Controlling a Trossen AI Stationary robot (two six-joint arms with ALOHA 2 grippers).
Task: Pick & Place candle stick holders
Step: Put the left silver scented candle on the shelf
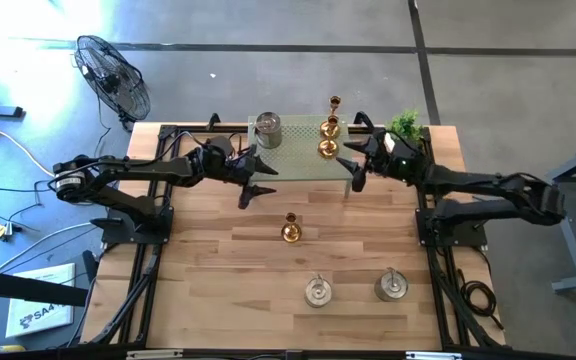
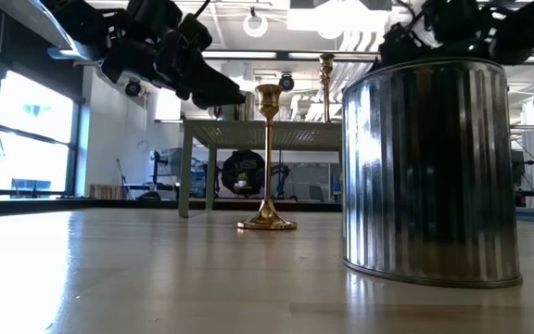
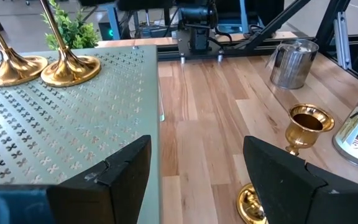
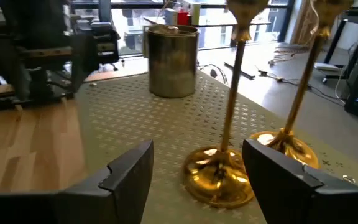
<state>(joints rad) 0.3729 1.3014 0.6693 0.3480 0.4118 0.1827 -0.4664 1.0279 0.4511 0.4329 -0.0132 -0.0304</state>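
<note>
Two gold candle stick holders and a silver can stand on their bases on the green perforated stand at the far middle. A third gold holder stands on the table's middle, and two silver cans stand near the front. My right gripper is open by the stand's right end, just short of the nearer gold holder's base, touching nothing. My left gripper hangs open over the stand's near left edge, holding nothing.
A small green plant stands near the table's far right corner. A fan stands on the floor beyond the table's far left corner. In the low view a silver can fills the right foreground.
</note>
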